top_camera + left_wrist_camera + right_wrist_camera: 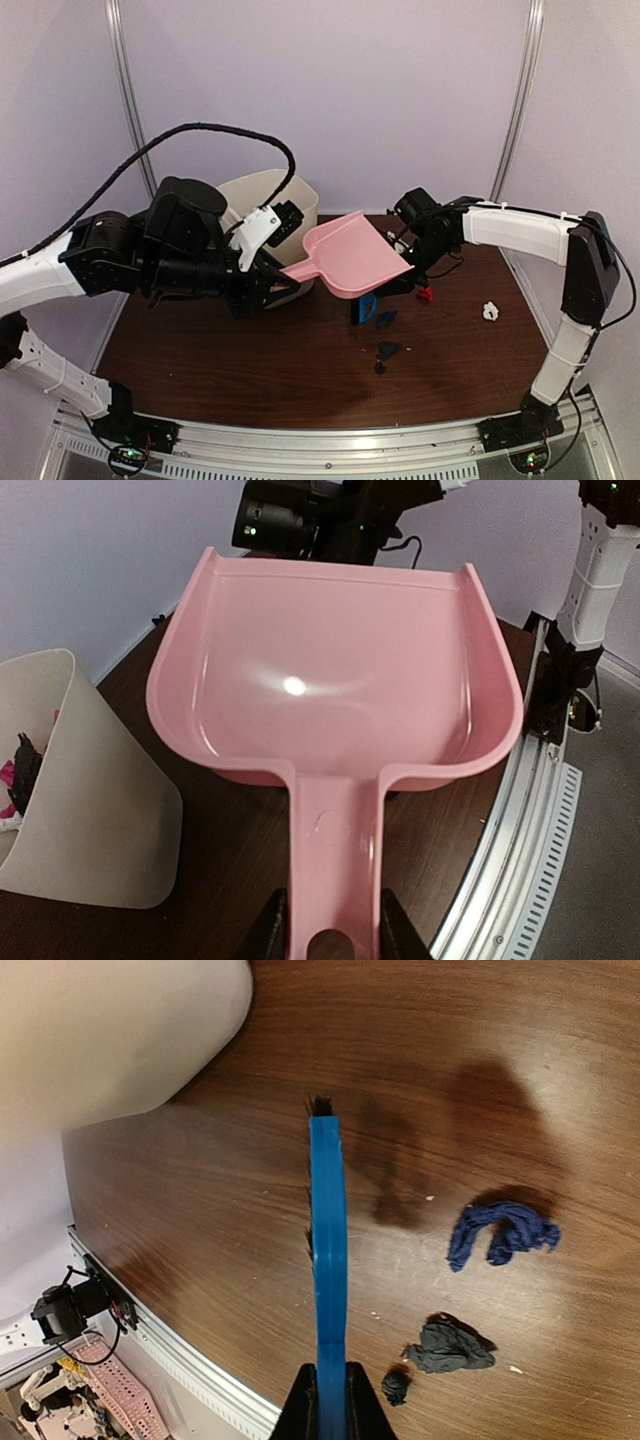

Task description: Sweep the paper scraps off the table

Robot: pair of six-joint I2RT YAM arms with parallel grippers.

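My left gripper [285, 272] is shut on the handle of the pink dustpan [352, 255], held raised and tilted above the table [230, 370]. In the left wrist view the pan [340, 680] is empty and the gripper [333, 932] clamps its handle. My right gripper [415, 262] is shut on the blue hand brush [366, 307], also in the right wrist view [328, 1260], bristles down near the table. Paper scraps lie right of the brush: dark blue [500, 1235], dark grey [448, 1348], small black [396, 1387], red [425, 294], white [490, 311].
A beige bin [265, 195] stands at the back left behind the dustpan; the left wrist view shows several coloured scraps inside the bin [90, 810]. The silver front rail [330, 440] runs along the near edge. Grey walls enclose the table.
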